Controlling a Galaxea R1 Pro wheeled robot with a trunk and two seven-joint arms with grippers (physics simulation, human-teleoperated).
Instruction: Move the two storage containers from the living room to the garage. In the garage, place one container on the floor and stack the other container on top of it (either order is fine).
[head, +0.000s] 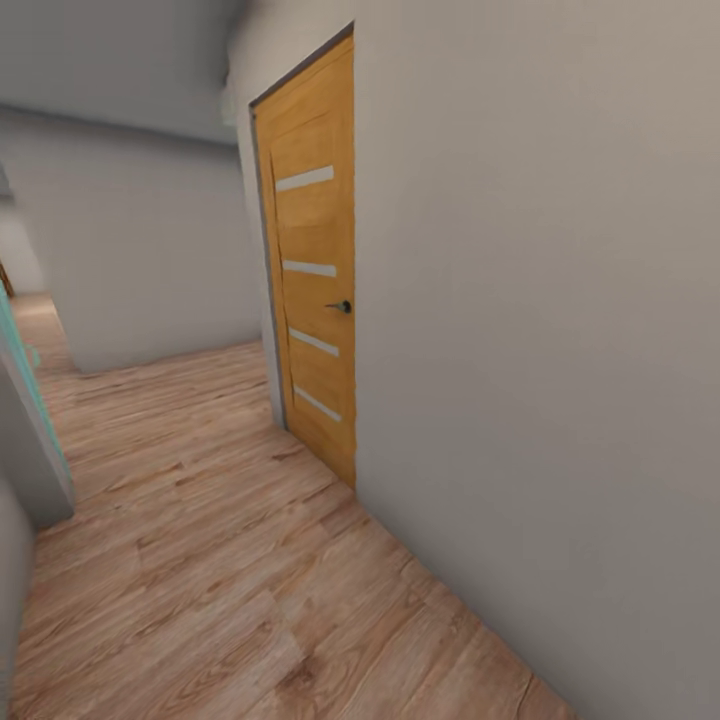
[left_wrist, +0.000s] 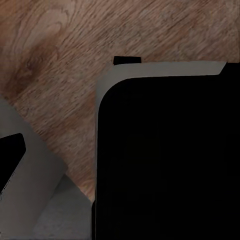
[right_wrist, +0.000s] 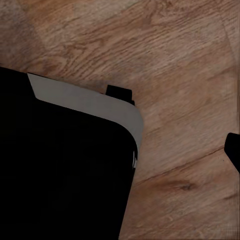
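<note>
Hallway (head: 190, 560) open ahead — wall (head: 560, 350), shut door (head: 312, 270) rt.

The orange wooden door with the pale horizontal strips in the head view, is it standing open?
No. The orange wooden door sits shut in its frame, flush with the grey wall, its dark handle showing.

**Head looks down a hallway; both wrists look at the floor**

The head camera faces forward and slightly down along a hallway, the wall (head: 560, 350) close on its right and a wooden door (head: 312, 260) a little ahead. Both wrist cameras point steeply down, close over the plank floor (left_wrist: 60, 55), each partly blocked by the robot's dark base (right_wrist: 60, 170). All three views share that floor.
</note>
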